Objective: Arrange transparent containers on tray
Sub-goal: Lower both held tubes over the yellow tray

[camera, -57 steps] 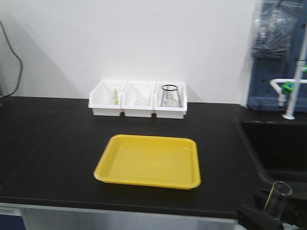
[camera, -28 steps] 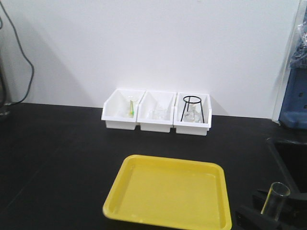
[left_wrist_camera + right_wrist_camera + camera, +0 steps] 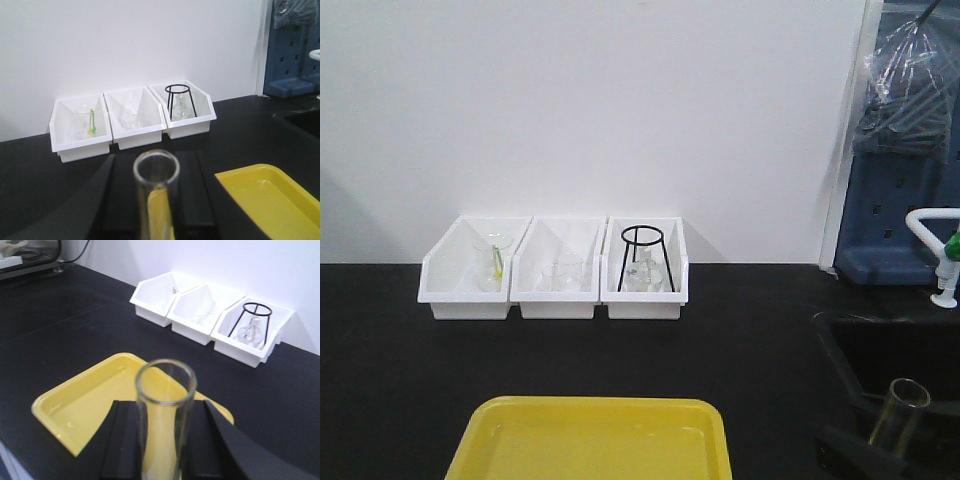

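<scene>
Left hand [image 3: 155, 220] clamped on an upright test tube [image 3: 156, 192], right hand [image 3: 165, 452] gripping a second test tube [image 3: 165, 395], yellow tray [image 3: 600, 404] near the counter's [image 3: 750, 350] front edge, white bins [image 3: 558, 308] along its back edge

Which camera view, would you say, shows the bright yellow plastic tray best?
The right wrist view: most of the bright yellow plastic tray shows, though the clear glass tube hides part. The front view cuts off the tray at the bottom edge; the left wrist view catches only one corner.
</scene>
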Robot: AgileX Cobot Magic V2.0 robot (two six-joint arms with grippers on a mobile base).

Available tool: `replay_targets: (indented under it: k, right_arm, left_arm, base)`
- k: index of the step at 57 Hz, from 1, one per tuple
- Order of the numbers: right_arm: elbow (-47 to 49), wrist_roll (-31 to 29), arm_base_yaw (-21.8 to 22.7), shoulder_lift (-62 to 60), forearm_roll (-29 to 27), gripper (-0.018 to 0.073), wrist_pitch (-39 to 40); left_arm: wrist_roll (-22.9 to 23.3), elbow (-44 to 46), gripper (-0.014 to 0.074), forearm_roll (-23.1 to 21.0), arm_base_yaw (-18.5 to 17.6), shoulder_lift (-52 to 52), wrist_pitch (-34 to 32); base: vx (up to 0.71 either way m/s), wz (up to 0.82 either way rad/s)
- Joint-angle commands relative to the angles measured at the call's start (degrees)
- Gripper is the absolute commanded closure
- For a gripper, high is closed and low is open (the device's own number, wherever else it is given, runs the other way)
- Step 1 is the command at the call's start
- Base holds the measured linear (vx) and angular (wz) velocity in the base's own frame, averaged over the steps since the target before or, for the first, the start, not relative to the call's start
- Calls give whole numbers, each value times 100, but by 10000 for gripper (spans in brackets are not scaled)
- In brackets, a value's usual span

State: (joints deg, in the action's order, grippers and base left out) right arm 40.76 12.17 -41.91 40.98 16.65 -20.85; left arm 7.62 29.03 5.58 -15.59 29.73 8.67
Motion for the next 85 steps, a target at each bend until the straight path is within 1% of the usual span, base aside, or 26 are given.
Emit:
replay_targets:
  k: [1,31,74,82,85]
  right_arm:
    - [162,-30,18,-38,97,571,482]
    - [162,-30,18,-38,97,571,482]
    - [162,-30,18,-38,97,571,482]
    - [162,-5,18,-38,97,571,541]
    - [162,107,18,13,97,571,518]
  left_arm:
    - [10,196,527,-10,-28,15,-477]
    - [10,196,527,-10,-28,15,-477]
    - [19,196,527,-17,-28,15,-496]
    - [11,196,524,-10,-28,109,-419]
    - [11,201,522,-16,-34,235,-300]
  base:
    - [24,-14]
    - [17,1]
    - [2,0]
    - [0,0]
    - [0,0]
